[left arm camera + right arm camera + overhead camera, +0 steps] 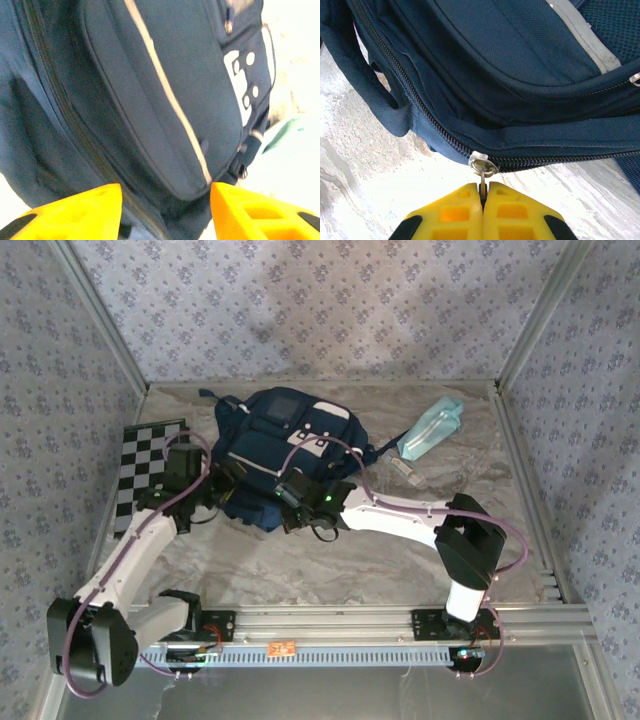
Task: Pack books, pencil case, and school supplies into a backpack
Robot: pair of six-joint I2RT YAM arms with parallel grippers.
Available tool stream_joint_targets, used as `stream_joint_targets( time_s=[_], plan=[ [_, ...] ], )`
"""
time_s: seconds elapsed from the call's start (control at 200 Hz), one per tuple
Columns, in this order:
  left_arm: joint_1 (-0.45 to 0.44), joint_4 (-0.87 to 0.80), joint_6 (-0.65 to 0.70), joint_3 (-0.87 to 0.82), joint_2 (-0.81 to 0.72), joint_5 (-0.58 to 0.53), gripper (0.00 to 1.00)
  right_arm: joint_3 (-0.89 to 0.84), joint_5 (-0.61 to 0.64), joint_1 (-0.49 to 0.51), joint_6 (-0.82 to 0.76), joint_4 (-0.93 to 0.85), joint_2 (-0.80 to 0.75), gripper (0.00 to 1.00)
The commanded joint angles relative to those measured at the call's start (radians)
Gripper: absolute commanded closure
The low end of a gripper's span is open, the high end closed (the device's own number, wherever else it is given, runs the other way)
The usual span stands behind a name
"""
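My right gripper [482, 192] is pinched tight on the zipper pull [483, 176] at the near edge of the backpack [520, 60]. My left gripper [166, 192] is spread apart, right by the backpack's side. Farther off to the right, the pencil case [432, 426] lies on bare table [400, 570].

Top cam: high, behind my bases, looks down on whole table [350, 570]. L wrist cam: past L gripper [165, 192], v. close on backpack [165, 100] front. R wrist cam: past R gripper [483, 192], close on zip pull [482, 165]. All 3 share backpack.
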Motion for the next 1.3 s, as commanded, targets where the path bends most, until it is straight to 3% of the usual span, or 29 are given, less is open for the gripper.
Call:
stream_joint_targets(
  time_s=[0.0,0.19,0.615,0.72,1.104,1.294],
  plan=[
    [-0.061,-0.009,-0.125,-0.047,-0.023,-0.006,0.47,-0.018,0.005,0.005,0.030,0.011,0.001,1.00],
    [-0.199,0.078,-0.296,-0.086,-0.015,-0.065,0.43,-0.036,0.022,0.006,0.031,0.020,-0.007,1.00],
    [-0.335,0.202,-0.460,-0.055,0.193,-0.074,0.44,-0.052,0.027,0.004,0.030,0.058,-0.006,1.00],
    [-0.339,0.179,-0.462,-0.048,0.221,-0.094,0.50,-0.054,0.039,0.006,0.028,0.056,-0.005,1.00],
    [-0.339,0.115,-0.384,-0.033,0.186,-0.187,1.00,-0.044,0.095,0.016,0.025,-0.012,-0.005,1.00],
    [-0.333,0.060,-0.338,-0.032,0.131,-0.239,1.00,-0.080,0.130,0.010,0.041,-0.066,-0.043,1.00]
  ],
)
